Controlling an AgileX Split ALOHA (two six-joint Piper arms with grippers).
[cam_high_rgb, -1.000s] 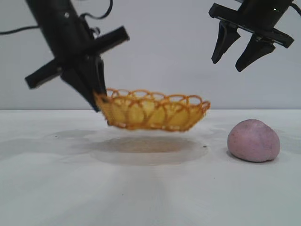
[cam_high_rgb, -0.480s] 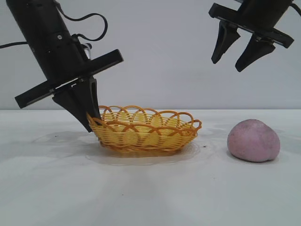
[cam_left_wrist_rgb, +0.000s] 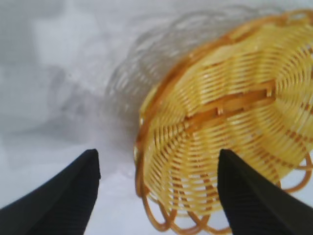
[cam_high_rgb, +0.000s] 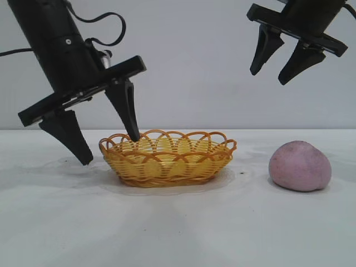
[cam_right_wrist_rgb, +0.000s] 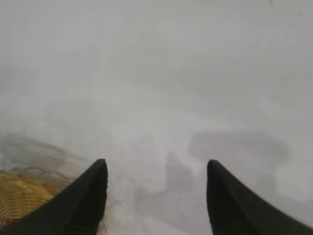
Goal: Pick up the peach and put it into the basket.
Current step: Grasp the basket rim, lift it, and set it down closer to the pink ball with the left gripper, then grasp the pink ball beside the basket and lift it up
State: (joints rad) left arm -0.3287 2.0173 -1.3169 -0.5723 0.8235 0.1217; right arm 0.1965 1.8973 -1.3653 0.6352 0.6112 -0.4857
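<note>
Basket [cam_high_rgb: 167, 158]: on table, empty | peach [cam_high_rgb: 300, 166]: right of basket, well apart, untouched | left gripper [cam_high_rgb: 108, 147]: spread wide, straddling basket's left rim | right gripper [cam_high_rgb: 276, 70]: wide, high above basket's right, empty | risk: left finger snagging rim, dragging basket.

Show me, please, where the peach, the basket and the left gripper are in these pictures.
peach [cam_high_rgb: 300, 166], exterior view, middle of its rounded side.
basket [cam_high_rgb: 167, 164], exterior view, front wall of the weave.
left gripper [cam_high_rgb: 111, 149], exterior view, midway between its open fingertips.
</note>
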